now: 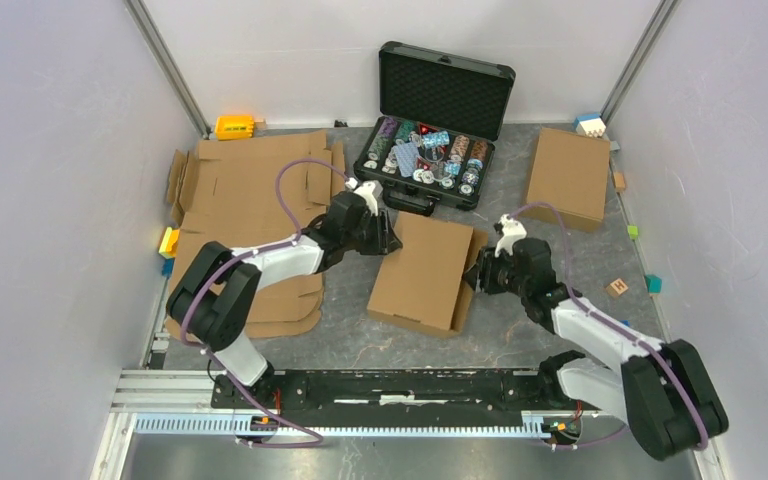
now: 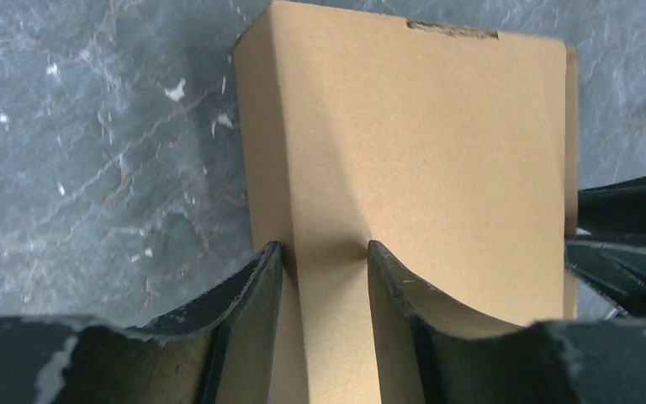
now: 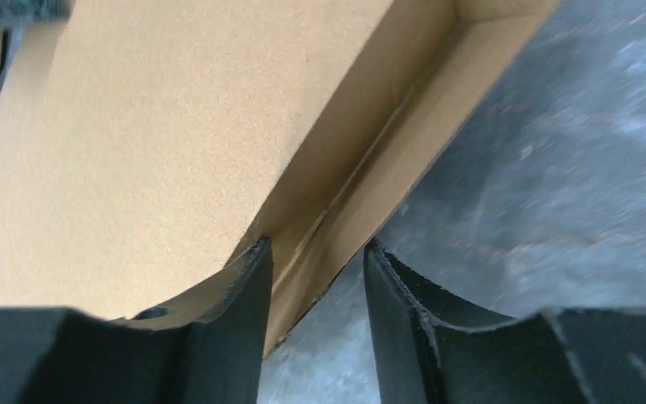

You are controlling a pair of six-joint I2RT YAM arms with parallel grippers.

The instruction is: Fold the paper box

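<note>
Grey mottled tabletop (image 1: 340, 335), walled in white, is carrying the paper box (image 1: 422, 272) at its middle. The box is lying flat with its lid down and its long axis running from the near edge toward the black chip case (image 1: 438, 150), slightly skewed. Neither side is standing nearer: the left jaws are sitting at the box's far-left corner and the right jaws at the middle of its right long side, so the box is lying between them. In the left wrist view the left jaws are standing part-way apart, straddling the fold where top meets side wall. They are pinching nothing visible, though I cannot tell whether the pads are touching cardboard. In the right wrist view the right jaws are likewise parted, one finger over the lid and the other over bare tabletop. The side flap (image 3: 399, 160) is lying in the gap, unclamped. The coming move is probably turning on that flap being pressed inward. No brand or label is showing on the box, and a small wooden block (image 1: 617, 287) at the right is bearing a mark too small to read
</note>
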